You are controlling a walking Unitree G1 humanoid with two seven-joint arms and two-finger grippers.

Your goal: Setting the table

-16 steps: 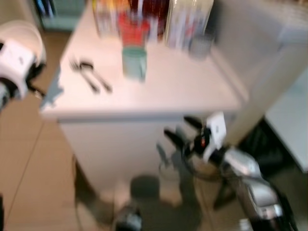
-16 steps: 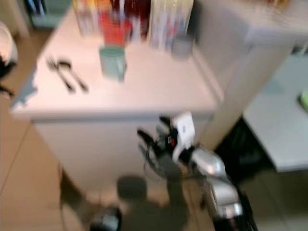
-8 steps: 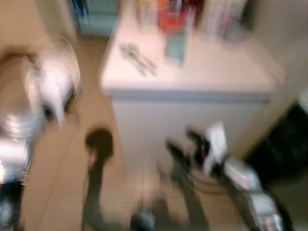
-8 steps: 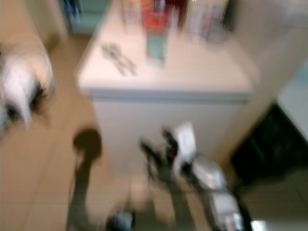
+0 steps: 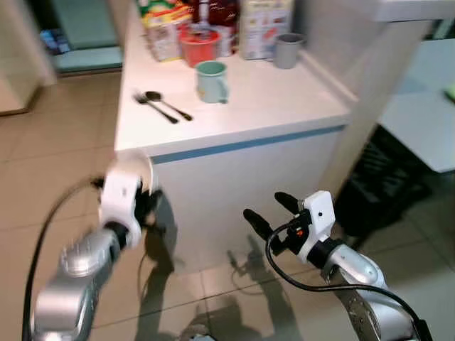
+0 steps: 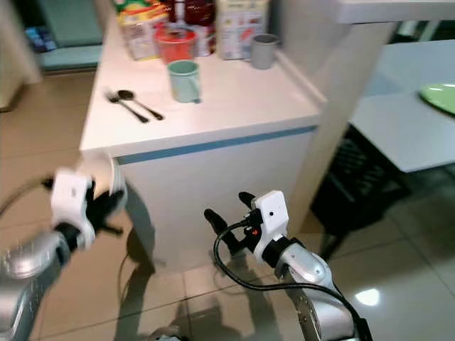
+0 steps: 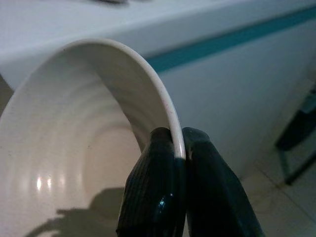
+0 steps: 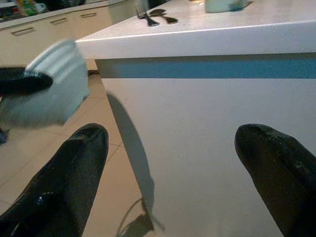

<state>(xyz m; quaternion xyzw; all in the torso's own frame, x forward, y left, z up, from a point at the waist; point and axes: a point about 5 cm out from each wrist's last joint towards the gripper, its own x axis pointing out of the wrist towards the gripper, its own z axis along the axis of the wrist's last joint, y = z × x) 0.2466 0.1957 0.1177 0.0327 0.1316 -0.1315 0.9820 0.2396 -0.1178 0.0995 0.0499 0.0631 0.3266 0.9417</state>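
Below the near corner of the white surface (image 5: 234, 117), the left tool (image 7: 178, 148) is clamped on the rim of a white ribbed bowl (image 7: 74, 148), carried low beside the cabinet front. The right tool (image 5: 274, 207) hangs empty with its fingers spread. A green mug (image 5: 212, 81), fork (image 5: 153, 109) and spoon (image 5: 167, 104) already lie on top. This looks like the carrying step; next the bowl must be lifted above the edge and set down flat near the cutlery.

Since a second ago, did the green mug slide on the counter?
No. The green mug sits in the same spot beside the spoon and red cup; the camera moved.
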